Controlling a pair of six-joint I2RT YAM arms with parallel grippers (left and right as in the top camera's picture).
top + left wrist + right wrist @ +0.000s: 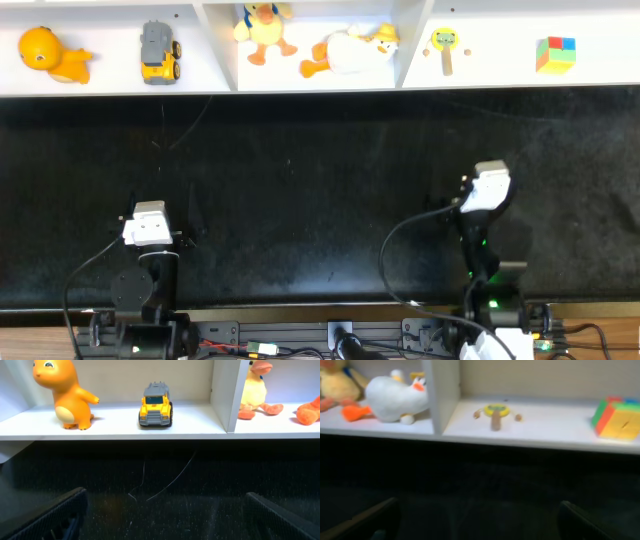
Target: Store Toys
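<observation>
Toys up on the shelf (pixel 320 82), both end effectors spread and holding nothing.

Ranged by compartment: orange dinosaur (pixel 52 53) and yellow truck (pixel 160 53); yellow duck (pixel 263 32) and white plush (pixel 350 50); rattle (pixel 445 45) and colour cube (pixel 556 54). Dead ahead of the left end effector (pixel 165 515): the truck, long axis nose-on to it. Ahead of the right end effector (pixel 477 520): the rattle, handle toward it, well apart. Storing apparently done.
</observation>
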